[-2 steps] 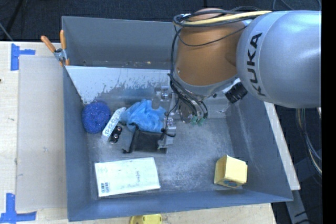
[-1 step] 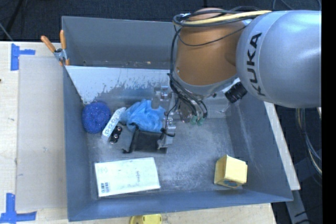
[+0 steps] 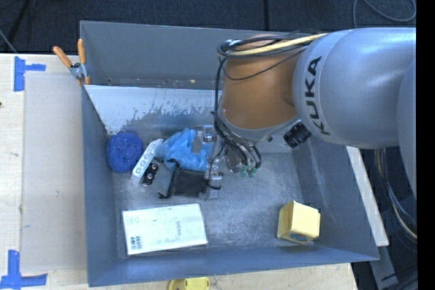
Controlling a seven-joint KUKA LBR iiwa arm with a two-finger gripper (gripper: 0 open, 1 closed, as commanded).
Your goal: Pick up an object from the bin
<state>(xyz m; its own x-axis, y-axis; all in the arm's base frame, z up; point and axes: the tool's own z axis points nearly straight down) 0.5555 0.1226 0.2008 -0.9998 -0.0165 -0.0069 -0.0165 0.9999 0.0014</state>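
Camera view, starting at the left: a blue scrubby ball [image 3: 124, 151] rests alone near the left wall of the bin [image 3: 149, 51]. Beside it a small heap has settled mid-bin, loose as dropped things lie: a white printed strip [image 3: 146, 159], a black flat piece [image 3: 180, 182], and a crumpled light-blue piece [image 3: 183, 149] lying partly on the black one. Below them a white printed card [image 3: 164, 227] lies flat. At the heap's right edge hangs the gripper [image 3: 211, 158]. Its fingers [image 3: 216, 177] look spread, pinching nothing, with the light-blue piece just beside them. I judge that piece the likeliest pick. A yellow block [image 3: 299, 222] sits well apart at the lower right. The arm [image 3: 360, 92] enters from the right, its orange cover [image 3: 258, 92] turned steeply downward over the gripper.
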